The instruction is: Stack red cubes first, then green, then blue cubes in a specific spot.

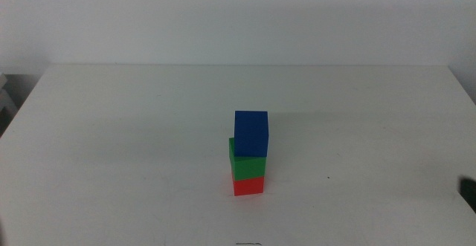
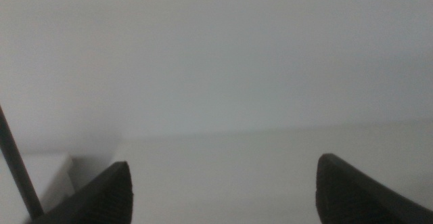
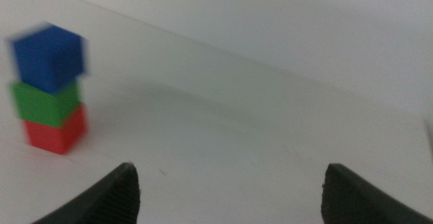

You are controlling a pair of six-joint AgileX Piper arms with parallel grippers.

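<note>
White tabletop (image 1: 111,127), and mid-table the blue cube (image 1: 251,134) tops green (image 1: 247,167) on red (image 1: 248,186), well off to one side of the right gripper (image 3: 230,190), its jaws spread empty like the left gripper (image 2: 223,190), also clear.

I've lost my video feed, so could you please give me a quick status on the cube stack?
Left gripper open, empty, away from stack. Right gripper open, empty, clear of stack. Red cube on table, green on it, blue on top. Nothing in the way.
</note>
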